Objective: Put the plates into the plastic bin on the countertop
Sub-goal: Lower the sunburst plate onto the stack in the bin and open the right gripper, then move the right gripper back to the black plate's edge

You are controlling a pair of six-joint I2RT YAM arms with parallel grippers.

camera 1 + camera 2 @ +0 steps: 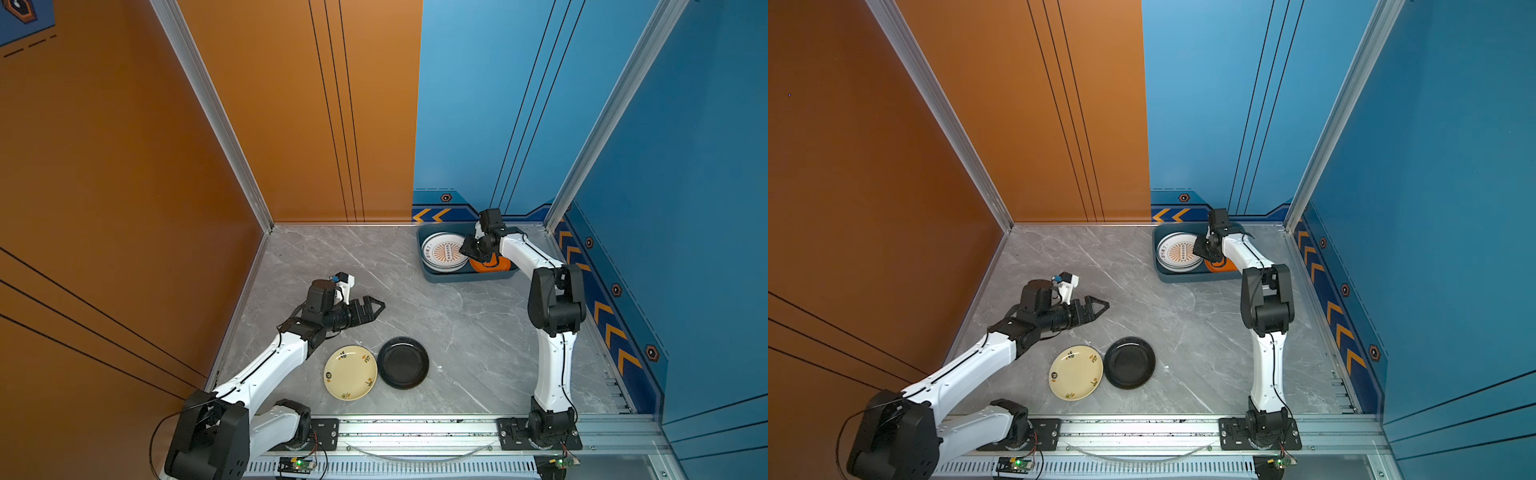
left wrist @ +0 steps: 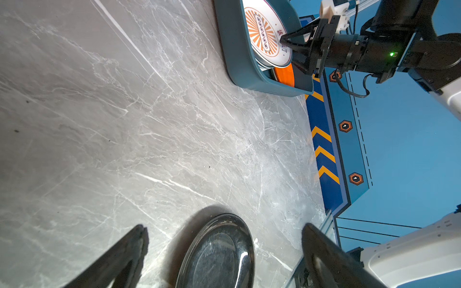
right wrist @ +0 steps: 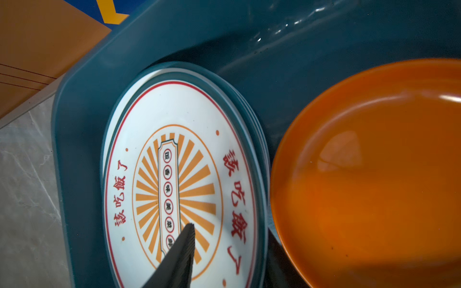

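The right gripper (image 3: 230,230) is sitting inside the plastic bin (image 3: 82,124) with its jaws apart astride the rim of the sunburst plate (image 3: 174,162). That plate is lying on top of a stack beside the orange plate (image 3: 374,187), and the gripper appears to be letting it go. A clean finish is calling for a full opening and a straight lift, so neither finger is dragging the rim or nudging the orange plate. The left gripper (image 1: 374,305), spread wide and empty, is hovering over the tabletop (image 1: 478,332) near the black plate (image 1: 403,363) and cream plate (image 1: 350,372), both lying outside the bin.
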